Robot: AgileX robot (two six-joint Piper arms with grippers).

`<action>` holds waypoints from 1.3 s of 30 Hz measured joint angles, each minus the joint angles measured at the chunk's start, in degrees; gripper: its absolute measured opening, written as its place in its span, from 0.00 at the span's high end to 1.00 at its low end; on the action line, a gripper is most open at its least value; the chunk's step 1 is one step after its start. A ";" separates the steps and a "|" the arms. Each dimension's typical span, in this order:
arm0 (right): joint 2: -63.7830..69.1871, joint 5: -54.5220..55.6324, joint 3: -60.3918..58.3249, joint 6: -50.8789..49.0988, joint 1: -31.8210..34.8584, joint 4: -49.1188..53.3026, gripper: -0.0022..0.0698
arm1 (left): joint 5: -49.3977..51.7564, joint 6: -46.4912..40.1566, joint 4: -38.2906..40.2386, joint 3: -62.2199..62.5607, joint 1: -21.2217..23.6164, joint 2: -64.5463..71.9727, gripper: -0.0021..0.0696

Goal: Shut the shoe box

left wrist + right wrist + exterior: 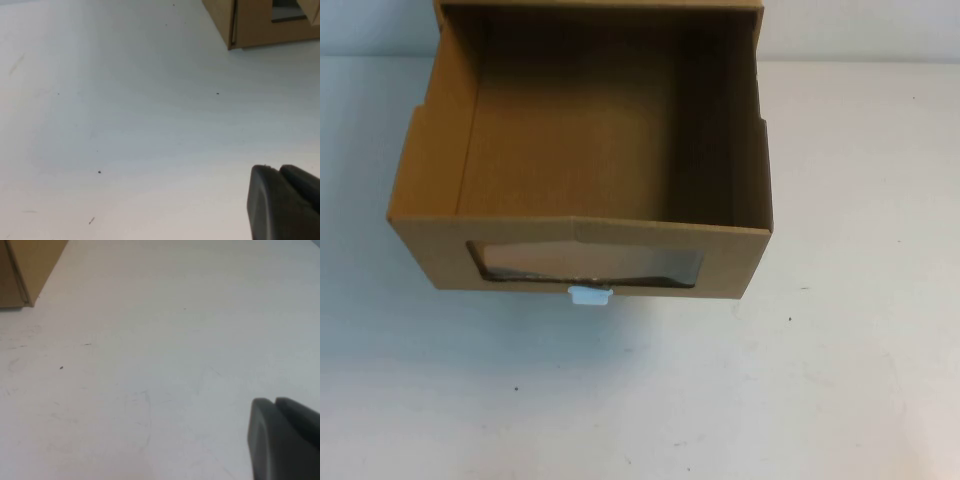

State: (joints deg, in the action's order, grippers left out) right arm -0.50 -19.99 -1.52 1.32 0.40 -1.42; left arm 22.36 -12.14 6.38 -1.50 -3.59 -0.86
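Observation:
The shoe box [430, 200] is a brown cardboard drawer pulled out toward me, open on top and empty inside. Its front panel has a dark clear window [585, 263] with a small white pull tab [590, 294] just below it. Neither arm shows in the high view. In the left wrist view my left gripper [277, 172] hangs over bare table, fingers together and empty, with a corner of the box [260, 25] far off. In the right wrist view my right gripper [274, 404] is likewise shut and empty over the table, a box corner [27, 265] far away.
The box's outer sleeve [600, 5] runs out of the high view at the top edge. The white table [640, 400] spreads in front of the box and on both sides, with a few small dark specks.

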 joint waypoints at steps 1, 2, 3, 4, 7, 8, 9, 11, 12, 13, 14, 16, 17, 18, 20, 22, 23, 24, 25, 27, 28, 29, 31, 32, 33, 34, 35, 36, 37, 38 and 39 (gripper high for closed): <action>0.00 0.00 0.00 0.00 0.00 0.00 0.99 | 0.00 0.00 0.00 0.00 0.00 0.00 0.98; 0.00 0.00 0.00 0.00 0.00 0.00 0.99 | 0.00 0.00 0.00 0.00 0.00 0.00 0.98; 0.00 0.00 0.00 0.00 0.00 0.00 0.99 | 0.00 0.00 0.00 0.00 0.00 0.00 0.98; 0.00 0.00 0.00 0.00 0.00 0.00 0.99 | 0.00 0.00 0.00 0.00 0.00 0.00 0.98; 0.00 0.00 0.00 0.00 0.00 0.00 0.99 | -0.05 0.00 0.00 0.00 0.00 0.00 0.98; 0.00 0.00 0.00 0.00 0.00 0.00 0.99 | -0.14 0.00 0.00 0.00 0.00 0.00 0.98; 0.00 0.00 0.00 0.00 0.00 0.00 0.99 | -0.14 0.00 0.00 0.00 0.00 0.00 0.98; 0.00 0.00 0.00 0.00 0.00 0.00 0.99 | -0.18 0.00 0.00 0.00 0.00 0.00 0.98; 0.00 0.00 0.00 0.00 0.00 0.00 0.99 | -0.27 0.00 0.00 0.00 0.00 0.00 0.98; 0.00 0.00 0.00 0.00 0.00 0.00 0.99 | -0.42 0.00 0.00 0.00 0.00 0.00 0.98; 0.00 0.00 0.00 0.00 0.00 0.00 0.99 | -0.68 0.00 0.00 0.00 0.00 0.00 0.98; 0.00 0.00 0.00 0.00 0.00 0.00 0.99 | -1.49 0.00 0.39 0.00 0.00 0.00 0.98; 0.00 0.00 0.00 0.00 0.00 0.00 0.99 | -1.93 0.00 1.04 0.00 0.00 0.00 0.98; 0.00 0.00 0.00 0.00 0.00 0.00 0.99 | -2.18 0.00 1.45 0.00 0.00 0.00 0.98; 0.00 0.00 0.00 0.00 0.00 0.00 0.99 | -2.72 0.00 2.03 0.00 0.00 0.00 0.98; 0.00 0.00 0.00 0.00 0.00 0.00 0.99 | -2.80 0.00 2.25 0.00 0.00 0.00 0.98; 0.00 0.00 0.00 0.00 0.00 0.00 0.99 | -2.85 0.00 2.40 0.00 0.00 0.00 0.98; 0.00 0.00 0.00 0.00 0.00 0.00 0.99 | -2.85 0.00 2.55 0.00 0.00 0.00 0.98; 0.00 0.00 0.00 0.00 0.00 0.00 0.99 | -2.85 0.00 2.55 0.00 0.00 0.00 0.98; 0.00 0.00 0.00 0.00 0.00 0.00 0.99 | -2.85 0.00 2.55 0.00 0.00 0.00 0.98; 0.00 0.00 0.00 0.00 0.00 0.00 0.99 | -2.85 0.00 2.55 0.00 0.00 0.00 0.98; 0.00 0.00 0.00 0.00 0.00 0.00 0.99 | -2.85 0.00 2.55 0.00 0.00 0.00 0.98; 0.00 0.00 0.00 0.00 0.00 0.00 0.99 | -2.85 0.54 3.66 0.00 0.00 0.00 0.98; 0.00 0.00 0.00 0.00 0.00 0.00 0.99 | -2.85 0.92 4.81 0.00 0.00 0.00 0.98; 0.00 0.00 0.00 0.00 0.00 0.00 0.99 | -2.95 1.52 6.49 0.00 0.00 0.00 0.98; 0.00 0.00 0.00 0.00 0.00 0.00 0.99 | -3.20 2.27 8.72 0.00 0.00 0.00 0.98; 0.00 0.00 0.00 0.00 0.00 0.00 0.99 | -3.64 2.94 10.76 0.00 0.00 0.00 0.98; 0.00 0.00 0.00 0.00 0.00 0.00 0.99 | -4.36 3.52 13.68 0.00 0.00 0.00 0.98; 0.00 0.00 0.00 0.00 0.00 0.00 0.99 | -5.44 4.01 16.96 0.00 0.00 0.00 0.98; 0.00 0.00 0.00 0.00 0.00 0.00 0.99 | -6.46 4.39 19.77 0.00 0.00 0.00 0.98; 0.00 0.00 0.00 0.00 0.00 0.00 0.99 | -7.97 4.82 23.50 0.00 0.00 0.00 0.98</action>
State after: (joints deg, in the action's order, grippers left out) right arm -0.50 -19.99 -1.52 1.32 0.40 -1.42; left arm 14.39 -7.33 29.88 -1.50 -3.59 -0.86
